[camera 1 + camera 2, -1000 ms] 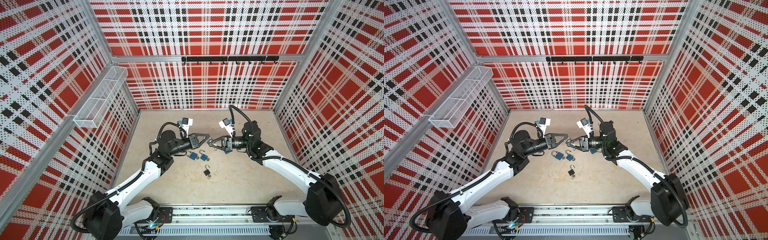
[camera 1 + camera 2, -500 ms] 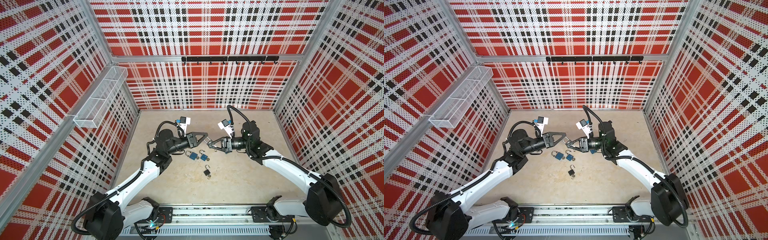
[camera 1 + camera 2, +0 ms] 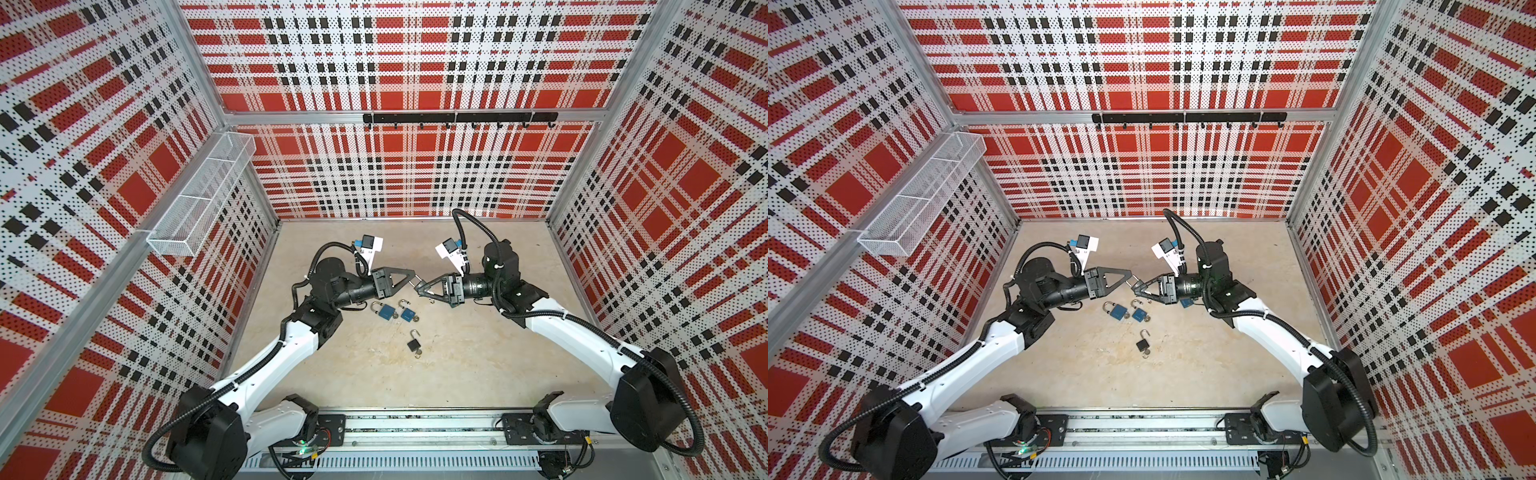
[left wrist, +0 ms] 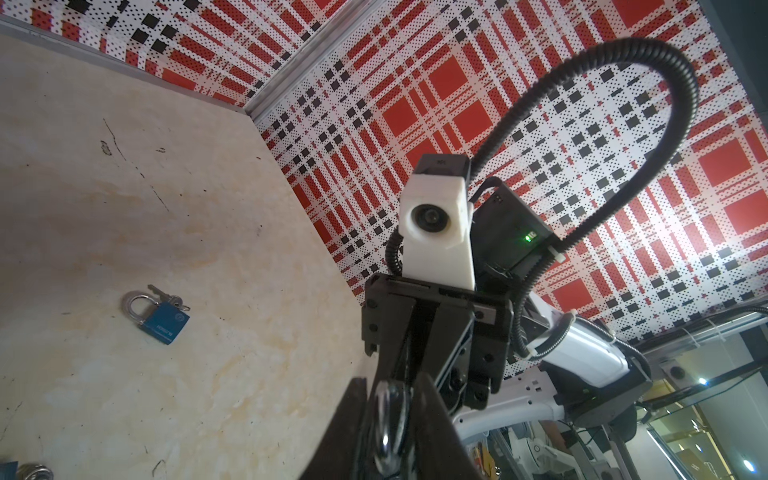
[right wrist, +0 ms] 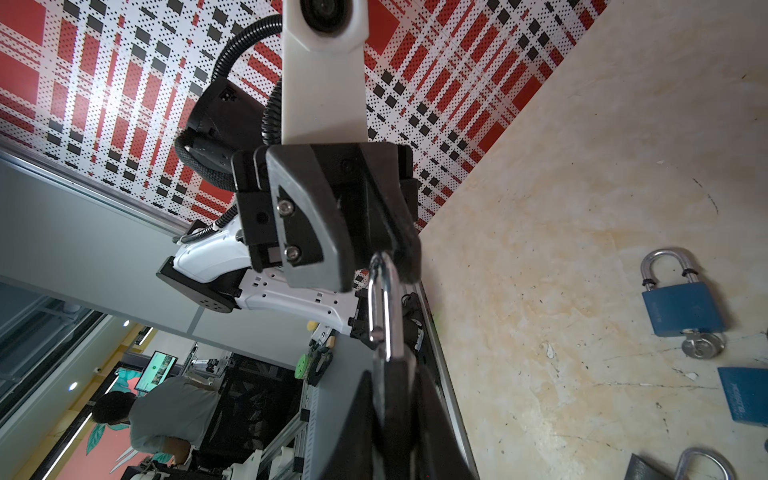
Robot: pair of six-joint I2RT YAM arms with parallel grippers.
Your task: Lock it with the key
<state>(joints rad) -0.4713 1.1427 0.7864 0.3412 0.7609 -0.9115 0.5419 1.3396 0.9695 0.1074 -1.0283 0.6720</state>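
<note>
Both grippers meet tip to tip above the middle of the floor. My right gripper [image 5: 392, 374] [image 3: 420, 288] is shut on the dark body of a padlock [image 5: 390, 399]. The padlock's silver shackle [image 5: 384, 303] [image 4: 388, 419] sticks out toward the left arm. My left gripper [image 4: 388, 386] [image 3: 412, 279] [image 5: 378, 266] is closing on the far end of that shackle, which sits loosely between its fingers. In both top views the held lock shows as a small silver glint [image 3: 1134, 283] between the tips. I cannot tell whether it carries a key.
On the floor below lie three blue padlocks [image 3: 386, 311] [image 3: 408, 314] and a small black one [image 3: 413, 344] with its shackle swung open. A key [image 5: 702, 345] sits in one blue lock [image 5: 681, 303]. A wire basket [image 3: 199, 195] hangs on the left wall, and a hook rail [image 3: 459, 118] runs along the back.
The left jaws have spread apart a little and are now closing around the shackle. The right arm and its padlock have stayed in place.
</note>
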